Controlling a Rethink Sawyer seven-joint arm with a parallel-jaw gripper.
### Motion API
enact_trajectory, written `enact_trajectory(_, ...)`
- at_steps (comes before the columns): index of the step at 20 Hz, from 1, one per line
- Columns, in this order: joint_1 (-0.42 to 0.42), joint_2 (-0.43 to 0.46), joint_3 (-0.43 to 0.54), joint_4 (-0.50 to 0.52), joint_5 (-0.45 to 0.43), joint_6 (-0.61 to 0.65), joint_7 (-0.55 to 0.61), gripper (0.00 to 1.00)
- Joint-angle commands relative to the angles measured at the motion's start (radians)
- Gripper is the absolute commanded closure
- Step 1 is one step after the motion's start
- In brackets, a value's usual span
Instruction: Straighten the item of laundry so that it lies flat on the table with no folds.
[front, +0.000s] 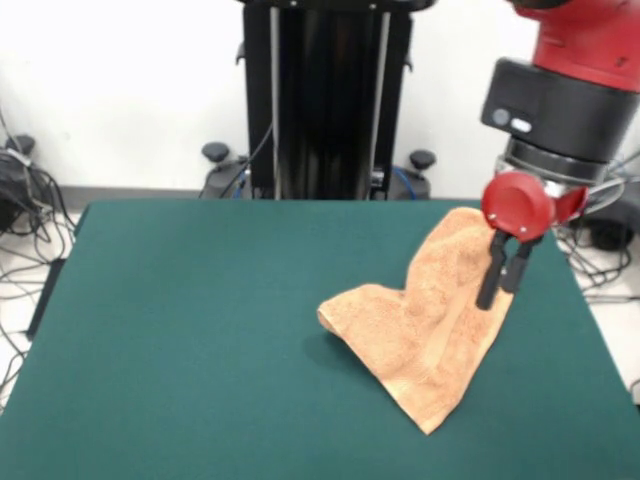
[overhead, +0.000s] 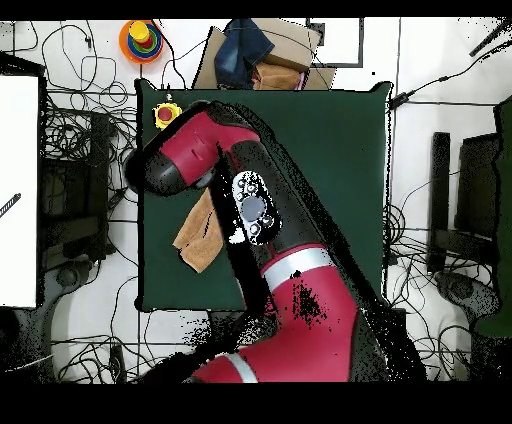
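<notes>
The item of laundry (front: 430, 320) is a light orange-tan terry towel lying rumpled on the right part of the dark green table (front: 200, 330). Its left lobe is folded under and casts a shadow, and one corner points toward the front edge. My gripper (front: 502, 275) hangs from the red arm at the towel's upper right edge, its two black fingers open over the cloth there. In the overhead view only part of the towel (overhead: 195, 238) shows beside the table's (overhead: 330, 160) left edge. The arm (overhead: 200, 150) hides the gripper there.
A black pedestal column (front: 325, 100) stands behind the table's far edge. Cables lie on the floor (front: 25, 220) on both sides. In the overhead view a red button box (overhead: 165, 112) sits on one table corner, and cardboard with a dark cloth (overhead: 255, 55) lies beyond the table.
</notes>
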Motion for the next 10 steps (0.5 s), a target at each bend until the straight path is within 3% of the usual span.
enact_trajectory(1,0.052,0.014,-0.117,-0.020,-0.024,-0.025,0.218,0.00)
enact_trajectory(10,0.056,0.047,-0.131,0.013,0.032,0.019,0.107,0.00)
